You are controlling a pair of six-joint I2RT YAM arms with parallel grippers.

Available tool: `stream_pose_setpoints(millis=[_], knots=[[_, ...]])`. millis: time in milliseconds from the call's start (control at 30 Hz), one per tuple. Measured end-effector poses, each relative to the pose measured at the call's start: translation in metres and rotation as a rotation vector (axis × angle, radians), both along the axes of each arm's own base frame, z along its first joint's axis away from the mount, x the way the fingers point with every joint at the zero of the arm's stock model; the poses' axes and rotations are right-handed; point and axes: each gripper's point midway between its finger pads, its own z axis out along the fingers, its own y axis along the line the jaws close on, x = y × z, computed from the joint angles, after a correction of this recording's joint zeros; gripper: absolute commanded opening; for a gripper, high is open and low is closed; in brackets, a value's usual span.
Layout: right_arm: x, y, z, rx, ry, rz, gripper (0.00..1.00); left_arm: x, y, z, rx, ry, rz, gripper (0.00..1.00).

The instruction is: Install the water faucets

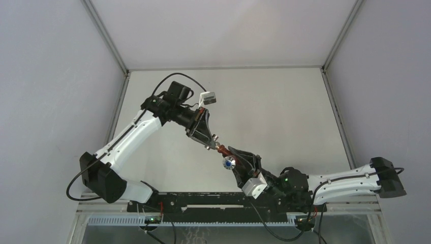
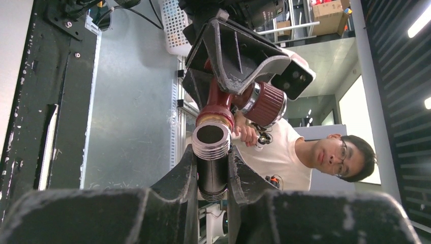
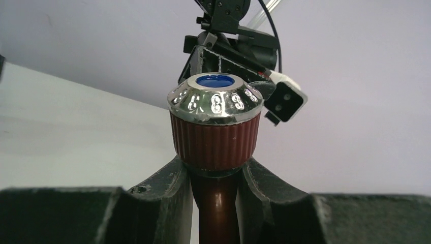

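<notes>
At the left end effector (image 2: 212, 175): fingers pressed close on a short dark tube, the silvery threaded metal fitting (image 2: 211, 140) at its open end just clear of the fingertips. At the right end effector (image 3: 214, 178): clamped around the stem of the reddish-brown faucet (image 1: 222, 149), right under the ribbed knob (image 3: 216, 134) with its silver cap and blue centre.

Both held in the air over the middle of the desk (image 1: 284, 112), tip to side. From the left end effector, faucet straight ahead, towards the lower right in the top view, with its brass collar (image 2: 213, 120) at the tube's side, between the two threaded ends. Cannot tell whether any thread has caught.

Long axis of tube crosswise to faucet inlet, faucet running from upper left to lower right between the two arms; knob off to the side, towards the arm bases. Neither arm nearer: each already holding its half. Probably a matter of keeping the faucet inlet square to the tube while turning one part into the other.
</notes>
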Motion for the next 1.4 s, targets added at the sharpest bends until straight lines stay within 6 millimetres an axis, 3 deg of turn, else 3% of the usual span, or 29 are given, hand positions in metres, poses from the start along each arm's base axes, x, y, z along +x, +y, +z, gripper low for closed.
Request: stream_pose_setpoints(millis=[333, 567, 1067, 1400], knots=[[0.006, 0.001, -0.002, 0.131, 0.22, 0.072, 0.0, 0.004, 0.0, 0.005, 0.024, 0.021, -0.015, 0.0], [0.009, 0.008, -0.005, 0.182, 0.302, 0.053, 0.0, 0.007, 0.005, 0.004, 0.045, 0.057, -0.015, 0.0], [0.011, 0.017, 0.01, 0.273, 0.41, 0.034, 0.0, 0.011, 0.01, 0.023, 0.085, 0.002, 0.02, 0.0], [0.04, -0.002, 0.018, 0.48, 0.641, 0.014, 0.0, 0.041, -0.009, 0.021, 0.03, -0.158, 0.196, 0.0]])
